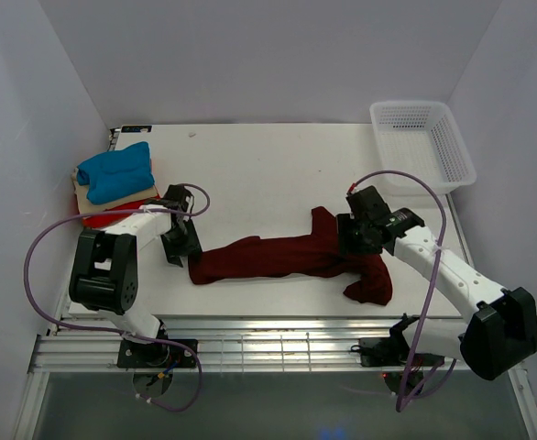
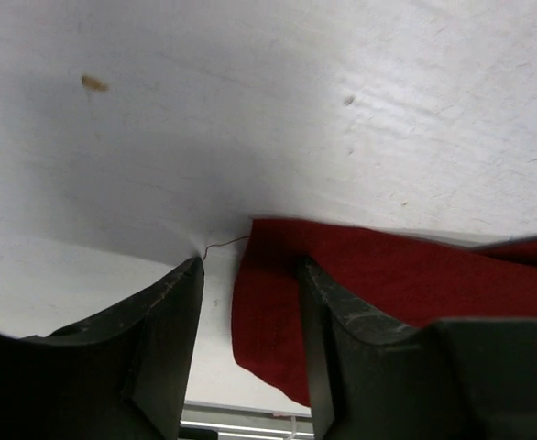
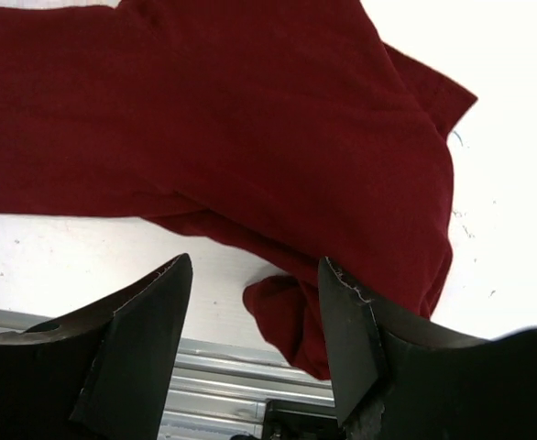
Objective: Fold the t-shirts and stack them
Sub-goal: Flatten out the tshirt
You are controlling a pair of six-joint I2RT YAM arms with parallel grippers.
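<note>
The dark maroon t-shirt [image 1: 278,257] lies bunched in a long strip across the front of the table. My left gripper [image 1: 179,249] is open at its left end. In the left wrist view the shirt's corner [image 2: 268,312] lies between the fingers, against the right finger [image 2: 328,321]. My right gripper [image 1: 356,240] is open and empty just above the shirt's right part [image 3: 250,119], where a sleeve hangs toward the table's front edge. The blue t-shirt [image 1: 115,172] lies folded on top of the beige t-shirt [image 1: 89,196] and the red-orange t-shirt [image 1: 113,218] at the far left.
A white mesh basket [image 1: 424,142] stands at the back right corner. Metal rails [image 1: 268,346] run along the table's front edge. White walls close in the back and both sides. Purple cables loop off both arms.
</note>
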